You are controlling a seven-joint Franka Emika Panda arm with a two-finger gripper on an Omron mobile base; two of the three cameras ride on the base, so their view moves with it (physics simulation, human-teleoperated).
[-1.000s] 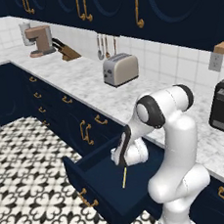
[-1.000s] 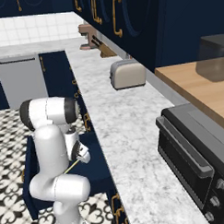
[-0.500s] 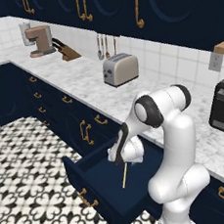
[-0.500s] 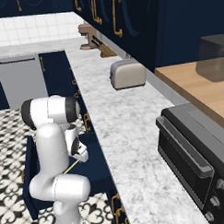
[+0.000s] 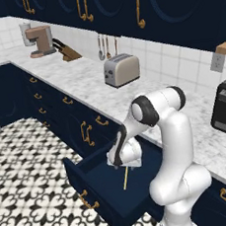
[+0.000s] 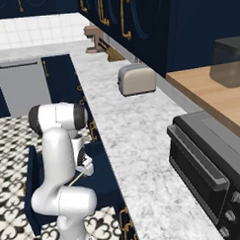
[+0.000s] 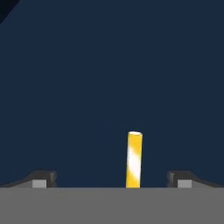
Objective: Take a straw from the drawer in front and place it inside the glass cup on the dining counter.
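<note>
In the left base view, going from left to right, the coffee machine (image 5: 37, 40) and the knife block (image 5: 66, 51) are standing far back on the bench (image 5: 81, 81), then the toaster (image 5: 121, 69), and lower the open drawer (image 5: 93, 186) is sticking out over the patterned floor (image 5: 26, 159). Inside the drawer the straw (image 5: 126, 177) is lying on the dark bottom, and the claw (image 5: 125, 167) is hanging just above its upper end, pointing down. In the hand view the two fingertips (image 7: 43, 178) are standing wide apart and the straw is showing between them, a little to the right of the middle, so the claw is spread and is pinching nothing. I judge the straw is very light and rather stiff, but thin, smooth and round, so it is likely to roll or slip away, and a hard squeeze may flatten it. It seems best to take it near the middle of its length, with the fingers across it, so that it is not tipping when lifted. The arm is bending forward from its base at the right, the elbow is high and the forearm is reaching down into the drawer. In the right base view the hand is also low in the drawer, beside the bench edge.
</note>
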